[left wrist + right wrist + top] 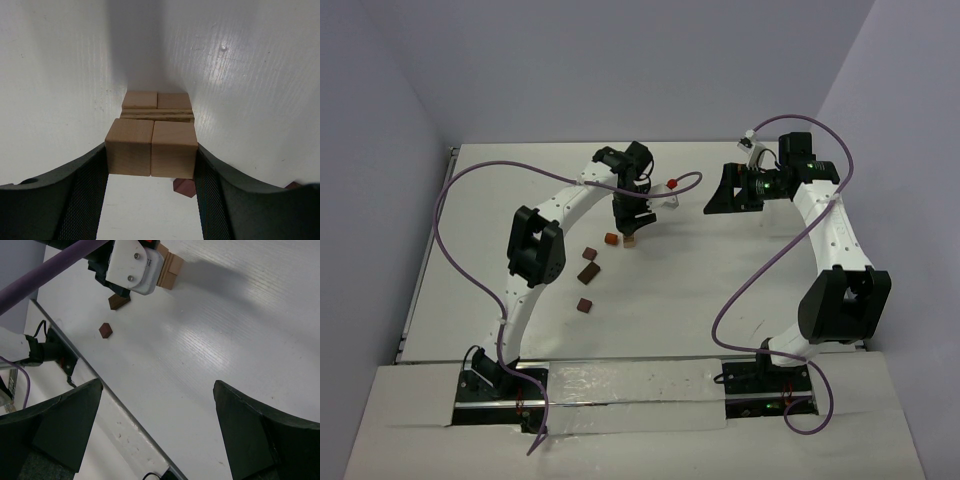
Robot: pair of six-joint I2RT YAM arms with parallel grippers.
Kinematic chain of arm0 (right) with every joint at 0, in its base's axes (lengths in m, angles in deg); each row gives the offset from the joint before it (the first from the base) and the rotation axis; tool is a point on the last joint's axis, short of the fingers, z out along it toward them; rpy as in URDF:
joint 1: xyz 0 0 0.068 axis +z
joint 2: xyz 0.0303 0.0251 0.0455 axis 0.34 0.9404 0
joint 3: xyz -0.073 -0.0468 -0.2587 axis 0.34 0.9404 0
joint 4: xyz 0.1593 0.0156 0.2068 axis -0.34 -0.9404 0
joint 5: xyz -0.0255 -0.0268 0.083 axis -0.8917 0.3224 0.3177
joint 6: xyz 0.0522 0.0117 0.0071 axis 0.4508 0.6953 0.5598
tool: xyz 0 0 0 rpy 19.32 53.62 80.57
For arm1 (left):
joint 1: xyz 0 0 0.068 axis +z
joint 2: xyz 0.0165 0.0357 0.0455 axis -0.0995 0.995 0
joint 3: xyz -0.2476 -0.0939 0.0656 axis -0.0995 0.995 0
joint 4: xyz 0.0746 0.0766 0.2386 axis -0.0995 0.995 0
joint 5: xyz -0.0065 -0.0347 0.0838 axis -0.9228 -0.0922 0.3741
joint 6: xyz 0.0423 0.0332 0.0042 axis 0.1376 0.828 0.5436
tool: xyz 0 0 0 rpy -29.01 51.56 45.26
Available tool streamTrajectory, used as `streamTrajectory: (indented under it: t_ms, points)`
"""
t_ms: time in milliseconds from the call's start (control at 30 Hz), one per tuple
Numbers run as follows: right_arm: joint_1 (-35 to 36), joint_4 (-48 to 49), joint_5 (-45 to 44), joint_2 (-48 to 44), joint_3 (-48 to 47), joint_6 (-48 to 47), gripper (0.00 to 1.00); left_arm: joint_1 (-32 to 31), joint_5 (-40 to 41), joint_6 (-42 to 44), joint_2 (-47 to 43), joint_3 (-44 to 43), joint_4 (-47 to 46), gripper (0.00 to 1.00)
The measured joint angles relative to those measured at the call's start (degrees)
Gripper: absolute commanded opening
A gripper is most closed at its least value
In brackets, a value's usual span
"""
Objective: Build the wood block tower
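The tower [630,240] is only begun, a low tan cluster near the middle of the table [720,280], directly under the left gripper [151,155]. That gripper is half closed on a pair of tan cubes [172,150] set side by side, one finger pressed against each outer face. Just beyond them sit two more tan blocks [141,99], also side by side, with a grain-striped band [157,114] along their near edge. I cannot tell whether the held pair already rests on those or hangs just above them.

By my reckoning the work is well short of done. Two dark reddish-brown cubes [588,272], a longer dark brown block and an orange piece lie loose in a ragged line near the stack, none of them placed, so they are yet to go up once this pair is let go.

The right gripper [157,430] hangs well apart on the far right, jaws spread fully wide with nothing between them.

The views share the work. The overhead one shows the scattered loose pieces and both arms, but the stack is just a speck beneath the fingers. The left wrist camera alone shows the grip and the block layers. The right wrist camera sees the stack [170,270] from the side, half hidden behind the left arm's white camera housing [132,265].
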State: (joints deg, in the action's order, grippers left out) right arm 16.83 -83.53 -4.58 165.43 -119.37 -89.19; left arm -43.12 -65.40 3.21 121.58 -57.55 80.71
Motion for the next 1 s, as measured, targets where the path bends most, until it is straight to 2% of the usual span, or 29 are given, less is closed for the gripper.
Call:
streamTrajectory:
  t_ms: [100, 500, 733, 1000]
  points:
    - [0.0, 0.0, 0.0, 0.1, 0.0, 0.0, 1.00, 0.0, 0.0, 0.0, 0.0, 0.0, 0.0, 0.52]
    - [0.0, -0.4, 0.0, 0.5, -0.4, -0.2, 1.00, 0.0, 0.0, 0.0, 0.0, 0.0, 0.0, 0.60]
    - [0.0, -0.5, 0.0, 0.6, -0.4, -0.4, 1.00, 0.0, 0.0, 0.2, 0.2, 0.0, 0.1, 0.73]
    - [0.0, -0.7, 0.1, 0.6, -0.4, -0.5, 1.00, 0.0, 0.0, 0.6, 0.9, 0.0, 0.1, 0.98]
